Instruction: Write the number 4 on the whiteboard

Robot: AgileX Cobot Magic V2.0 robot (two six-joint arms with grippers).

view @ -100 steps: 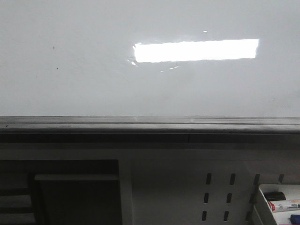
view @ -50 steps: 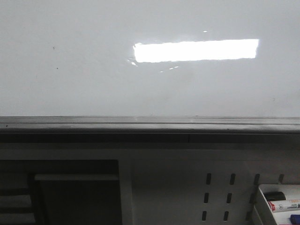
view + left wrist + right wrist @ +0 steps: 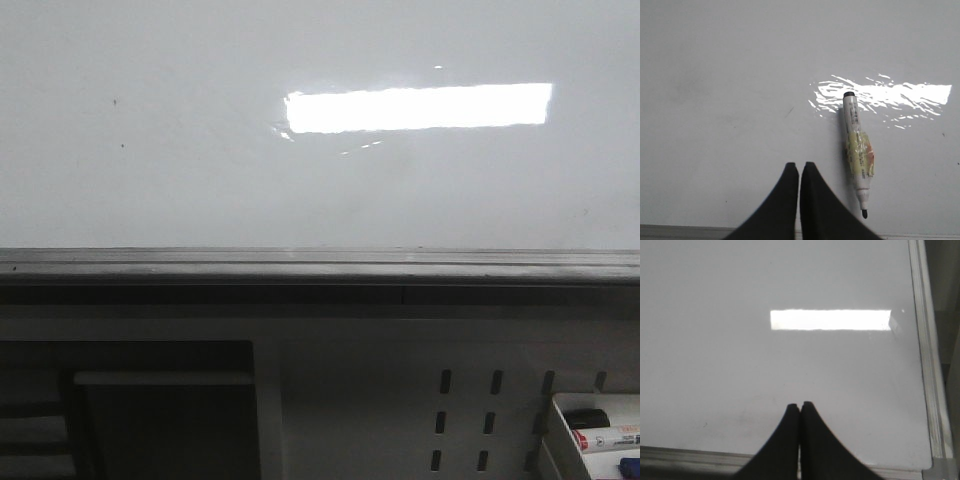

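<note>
Both grippers pinched closed, empty; marker [image 3: 858, 152] lies just beside left gripper [image 3: 799, 167], long axis parallel to its fingers.

**Nothing shifts in the front view**

Inside the white tray [image 3: 562, 430] below the whiteboard's dark ledge [image 3: 320, 266], the red-and-white marker [image 3: 606, 439] now sits where it did a second ago, and so does the blue item [image 3: 629, 466] beneath it.
</note>
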